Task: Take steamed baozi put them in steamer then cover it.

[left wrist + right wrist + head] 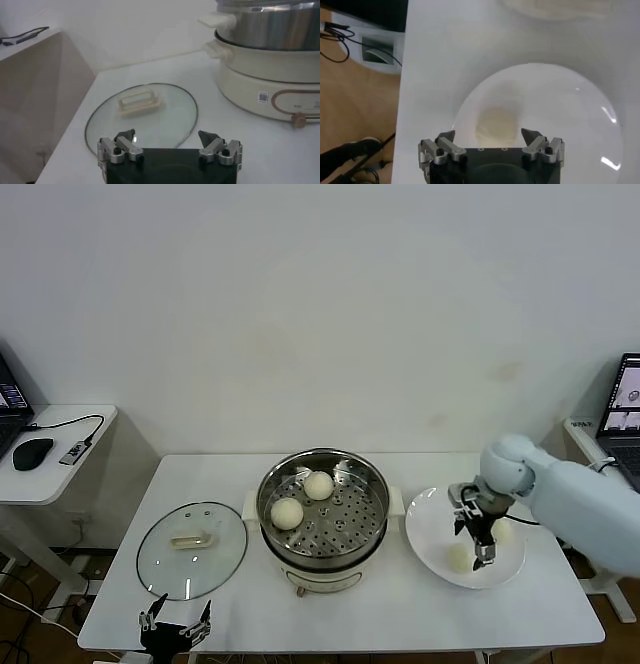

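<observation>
Left gripper (175, 624), idle w/ jaws spread nr lid (191, 549); right gripper (478, 536) spread over plate (435, 514) bun (459, 557); 2 buns in steamer (372, 484); risk: off-centre pinch squashes/rolls soft bun.

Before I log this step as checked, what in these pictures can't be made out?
- Head view: the right gripper covers part of the plate; two buns show there, both partly hidden.
- Right wrist view: only one bun shows, its near side cut off by the gripper body.
- Left wrist view: the steamer is seen from the side, cut by the frame edge; its inside is hidden.
- Head view: the left gripper is cut off by the bottom edge.
</observation>
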Robot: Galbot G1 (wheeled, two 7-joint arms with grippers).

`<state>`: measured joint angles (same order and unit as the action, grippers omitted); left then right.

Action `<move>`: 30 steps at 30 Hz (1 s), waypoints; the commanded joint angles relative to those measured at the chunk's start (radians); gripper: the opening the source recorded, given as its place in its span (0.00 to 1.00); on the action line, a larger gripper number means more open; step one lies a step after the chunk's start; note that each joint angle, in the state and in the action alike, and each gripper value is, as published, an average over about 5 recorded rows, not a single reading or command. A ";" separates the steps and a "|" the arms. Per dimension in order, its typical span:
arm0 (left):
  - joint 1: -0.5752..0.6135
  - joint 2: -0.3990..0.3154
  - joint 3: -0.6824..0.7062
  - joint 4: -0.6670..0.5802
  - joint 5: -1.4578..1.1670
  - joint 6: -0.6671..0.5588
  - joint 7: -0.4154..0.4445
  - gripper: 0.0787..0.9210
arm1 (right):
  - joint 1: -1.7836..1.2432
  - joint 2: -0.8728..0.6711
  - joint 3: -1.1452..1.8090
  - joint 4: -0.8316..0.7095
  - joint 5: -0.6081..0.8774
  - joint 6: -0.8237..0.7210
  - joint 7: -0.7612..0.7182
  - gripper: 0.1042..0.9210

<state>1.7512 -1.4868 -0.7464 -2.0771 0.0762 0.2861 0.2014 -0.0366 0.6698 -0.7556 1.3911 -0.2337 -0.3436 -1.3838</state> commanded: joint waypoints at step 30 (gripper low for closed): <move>-0.021 -0.007 0.011 0.040 0.022 0.001 0.002 0.88 | -0.097 0.080 0.073 -0.154 -0.048 0.009 0.063 0.88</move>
<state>1.7314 -1.4929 -0.7375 -2.0357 0.0951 0.2860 0.2048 -0.1272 0.7466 -0.6923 1.2468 -0.2828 -0.3319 -1.3271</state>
